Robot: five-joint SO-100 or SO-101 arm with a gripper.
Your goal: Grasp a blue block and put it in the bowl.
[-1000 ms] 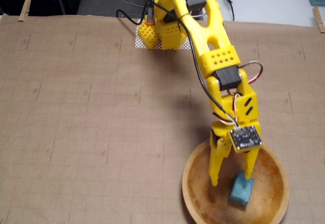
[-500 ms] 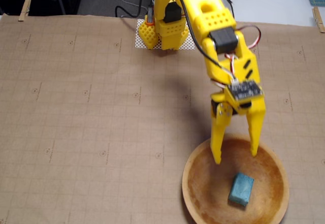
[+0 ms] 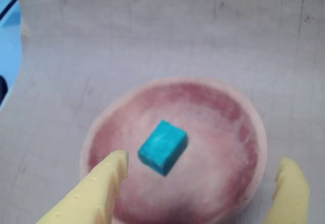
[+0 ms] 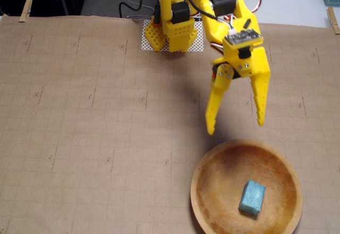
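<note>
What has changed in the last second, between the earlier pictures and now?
The hand rose out of the bowl and drew back toward the arm's base, its fingers open and empty. One finger was beside the blue block a second ago; now it is clear of it. Block and bowl stayed put.

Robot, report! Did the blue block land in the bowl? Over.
Yellow gripper open, empty. Small teal-blue foam block lying inside round wooden bowl. Nothing in the way.
</note>
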